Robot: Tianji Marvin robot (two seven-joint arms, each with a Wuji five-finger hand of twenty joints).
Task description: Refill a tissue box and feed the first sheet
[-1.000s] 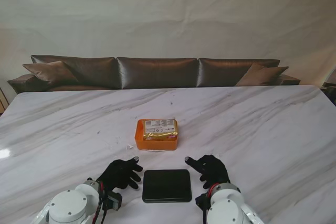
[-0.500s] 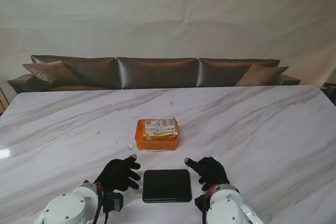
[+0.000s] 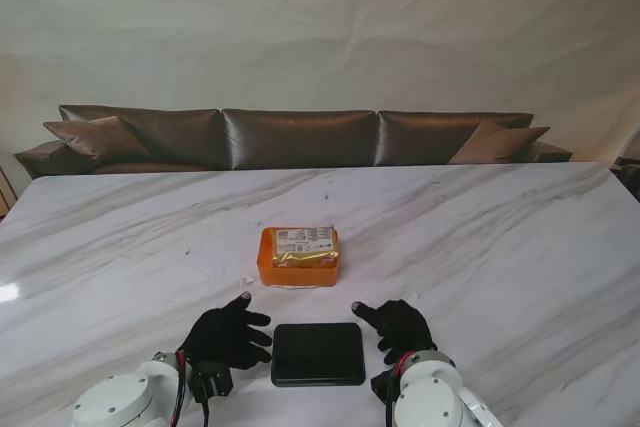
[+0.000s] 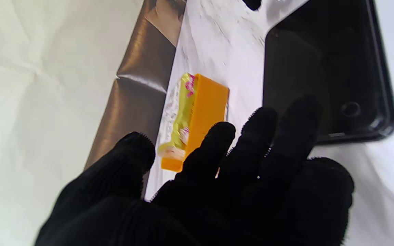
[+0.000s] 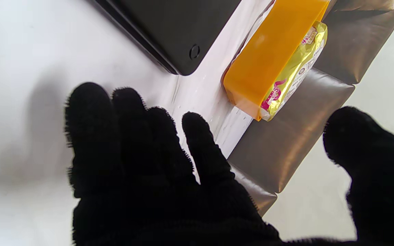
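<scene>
Nearest to me, at the near edge of the white marble-patterned desk (image 3: 500,247), two white robot arms rise from the corners, each ending in a black-gloved five-finger hand. The left hand (image 3: 228,335) lies low over the desk just left of a flat black rectangular tissue box with rounded corners (image 3: 318,353); its fingers (image 4: 268,136) are spread apart and hold nothing, with the tips reaching toward the box's left side. Whether they touch the box I cannot tell. The right hand (image 3: 400,327) sits just right of the same box, palm down, fingers (image 5: 132,136) apart and thumb held wide, gripping nothing. The right wrist view shows a bare strip of desk between its fingertips and the box's corner.

The black box lies flat between the two hands, close to the desk's near edge and about midway along it. A small round mark shows near one corner of its top face in both wrist views.

Farther from me, near the middle of the desk, lies an orange plastic-wrapped pack of tissues (image 3: 298,255) with a yellow and white printed label on top, apart from the box and both hands.

Beyond the desk's far edge stands a long brown leather sofa (image 3: 300,137) against a pale cloth backdrop (image 3: 320,27).
</scene>
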